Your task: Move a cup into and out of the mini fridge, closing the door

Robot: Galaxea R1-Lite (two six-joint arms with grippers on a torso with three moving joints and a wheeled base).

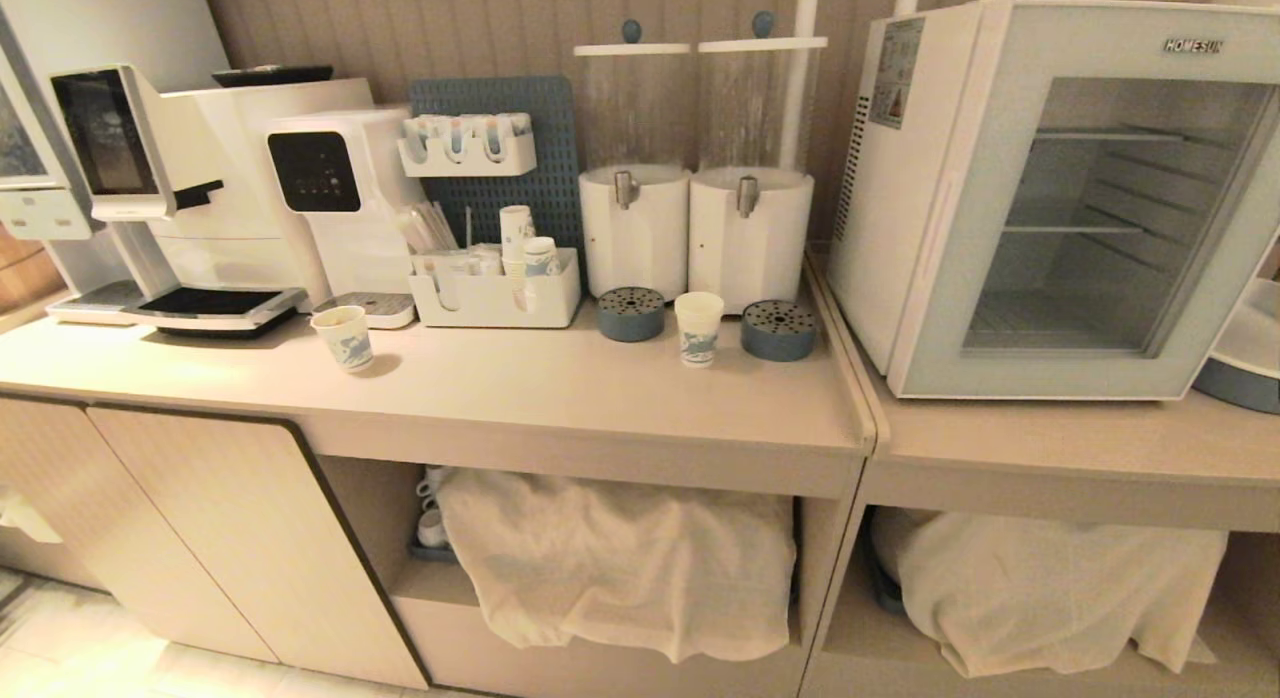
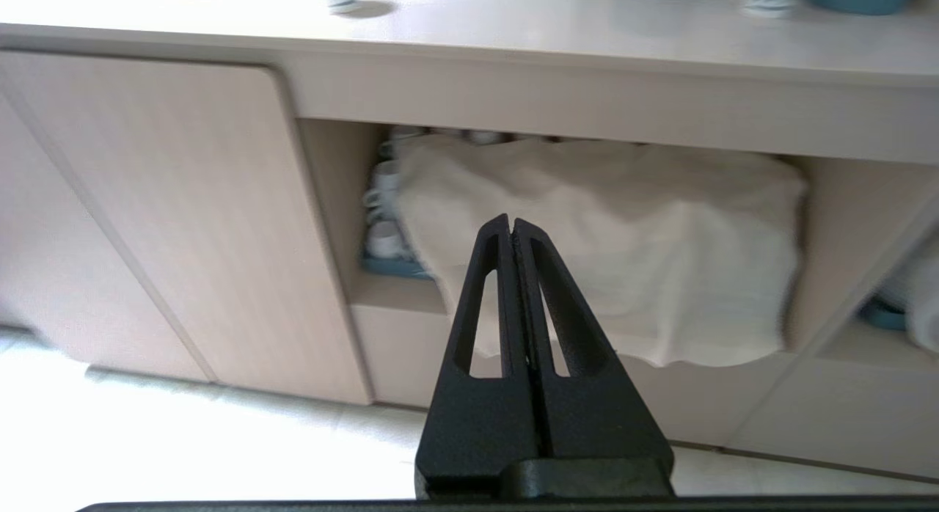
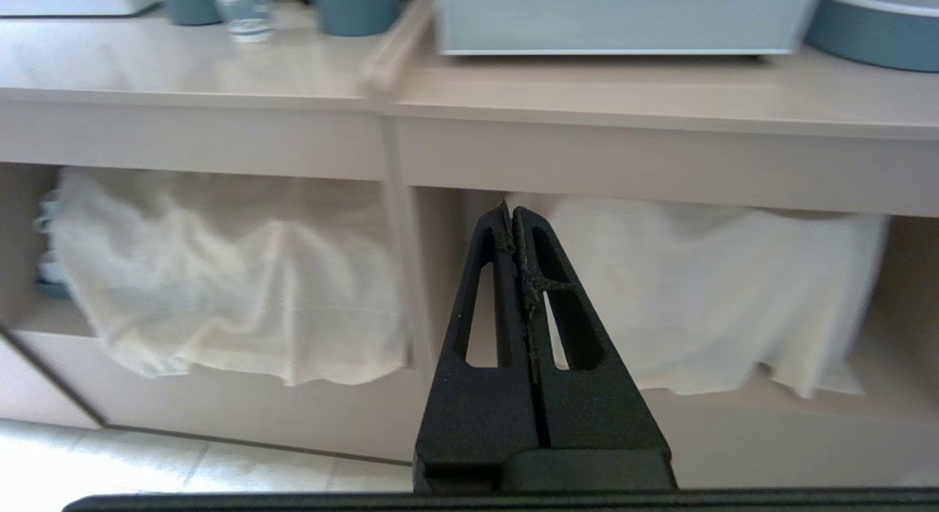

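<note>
The mini fridge [image 1: 1000,198] is seen standing on the right-hand section of the table [image 1: 560,388], and its door [image 1: 1090,208], a pale grey-blue frame around a glass window with "HOMESUN" along the top edge, is shut; bare wire shelves are seen through the glass. The cup [image 1: 698,328], white with a blue pattern and a clean white interior, is found upright on the table to the left of the mini fridge, well apart from it, between two round blue drip trays [image 1: 631,313] and just in front of two white drink dispensers [image 1: 700,178]. A second paper cup [image 1: 343,338] with a darker interior is placed much farther from the mini fridge, near a coffee machine [image 1: 190,178]. Stacked paper cups [image 1: 517,240] are kept in a white organiser [image 1: 490,298] left of the dispensers. Under the table, open shelves are draped with pale cloths [image 1: 620,558]. Neither arm appears in the head view. The left hand [image 2: 511,222] is held low in front of the cloth-covered shelf, below the table's edge, with its fingers pressed together and nothing between them. The right hand [image 3: 513,211] is held likewise below the table's edge, beneath the mini fridge, its fingers closed on nothing.
</note>
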